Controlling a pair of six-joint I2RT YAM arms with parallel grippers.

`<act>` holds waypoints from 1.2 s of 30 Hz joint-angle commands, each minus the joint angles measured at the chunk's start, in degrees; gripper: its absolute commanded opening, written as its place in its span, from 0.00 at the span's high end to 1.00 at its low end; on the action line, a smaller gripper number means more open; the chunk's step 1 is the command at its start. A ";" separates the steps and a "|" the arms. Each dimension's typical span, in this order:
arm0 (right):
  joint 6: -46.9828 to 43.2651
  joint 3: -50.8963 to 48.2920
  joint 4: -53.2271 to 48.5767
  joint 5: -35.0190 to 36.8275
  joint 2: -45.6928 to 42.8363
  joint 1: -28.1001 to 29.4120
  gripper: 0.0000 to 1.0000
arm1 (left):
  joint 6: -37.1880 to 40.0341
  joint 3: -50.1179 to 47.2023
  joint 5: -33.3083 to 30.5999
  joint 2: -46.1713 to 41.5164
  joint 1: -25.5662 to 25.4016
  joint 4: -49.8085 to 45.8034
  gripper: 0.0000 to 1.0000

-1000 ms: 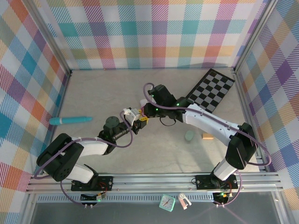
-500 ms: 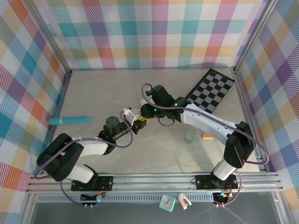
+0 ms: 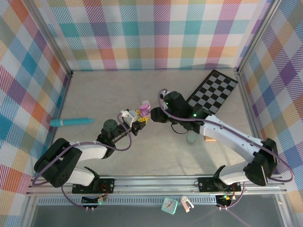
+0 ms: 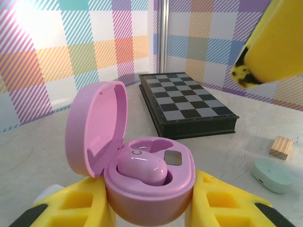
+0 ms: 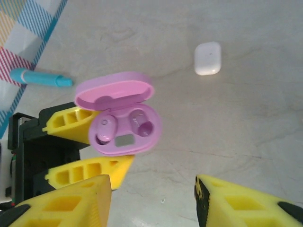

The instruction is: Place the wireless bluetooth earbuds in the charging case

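Left gripper point(image 4: 149, 213): closed most of the way on the lilac case point(image 4: 151, 175), 1 finger on the hinge side and 1 on the front, so it clamps across the short axis. Case is held up off the table point(image 5: 236, 142), lid point(image 4: 97, 127) standing open.

Right gripper point(image 5: 152, 189): fingers spread partway, nothing between them. Case sits just ahead of its fingertips, no contact. Case long axis runs parallel to the gap between the right fingers. Hinge and lid are on the side far from them.

Earbuds: 1 lilac earbud point(image 4: 142, 169) is seated in the well nearest the left wrist. The 2nd well point(image 5: 144, 126), farther out, shows something round and darker. Can't tell if that's a seated bud or an empty socket.

My read: if both are in, only the lid is left. Right arm is free and nearer, but would need to reach over the case to fold the lid toward itself. Risk: knocking the case out of the clamp.
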 commanded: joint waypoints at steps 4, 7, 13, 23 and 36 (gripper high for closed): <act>5.26 -8.71 7.02 -2.55 -2.09 -11.33 0.48 | -0.54 -0.76 2.40 -5.58 0.72 -2.68 0.75; 5.95 -11.04 10.80 -8.12 1.39 -17.35 0.48 | -0.54 -0.40 4.05 -8.32 0.70 -5.43 0.75; 2.76 -8.06 12.87 -14.34 12.87 -24.26 0.47 | -0.58 0.28 5.70 -13.87 0.70 -11.32 0.75; 12.14 -5.13 13.63 -17.16 24.12 -25.76 0.46 | -0.10 0.73 5.85 -15.44 0.72 -13.74 0.75; 13.08 -2.02 13.85 -19.62 30.33 -25.81 0.46 | 0.15 0.81 6.05 -15.85 0.68 -14.24 0.75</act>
